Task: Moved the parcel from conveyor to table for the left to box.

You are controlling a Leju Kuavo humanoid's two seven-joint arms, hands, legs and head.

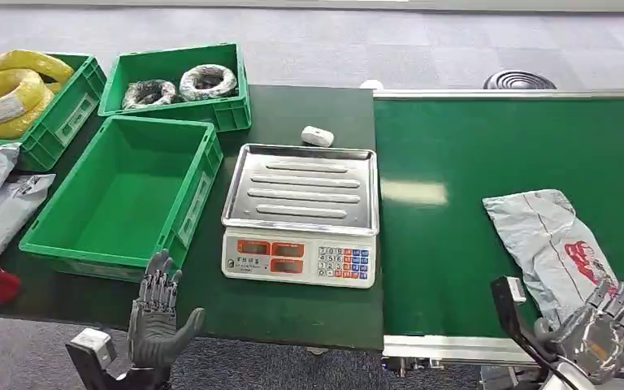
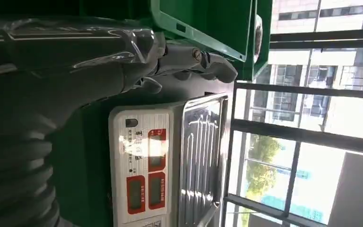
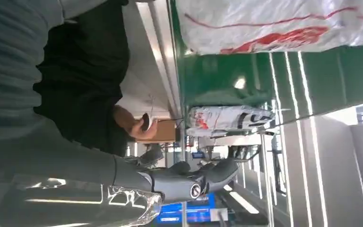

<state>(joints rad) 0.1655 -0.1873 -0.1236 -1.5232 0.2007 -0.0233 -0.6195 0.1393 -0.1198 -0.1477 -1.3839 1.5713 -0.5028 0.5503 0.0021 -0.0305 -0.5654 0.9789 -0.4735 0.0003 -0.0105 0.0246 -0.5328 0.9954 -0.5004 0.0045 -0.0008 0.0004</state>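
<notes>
1. Parcel (image 1: 551,244): grey poly bag with red print, lying flat on the green conveyor (image 1: 455,244), at about 4 o'clock in the head view.
2. Right hand (image 1: 601,329): at the parcel's near corner, fingers open, not gripping the bag.
3. Left hand (image 1: 156,313): at 7 o'clock over the table (image 1: 292,313) edge, fingers spread wide, holding nothing.
4. Empty green crate (image 1: 122,195) just beyond the left hand; scale (image 1: 301,213) beside it at centre.
5. Further crates at 10–11 o'clock hold yellow and wrapped coils.
</notes>
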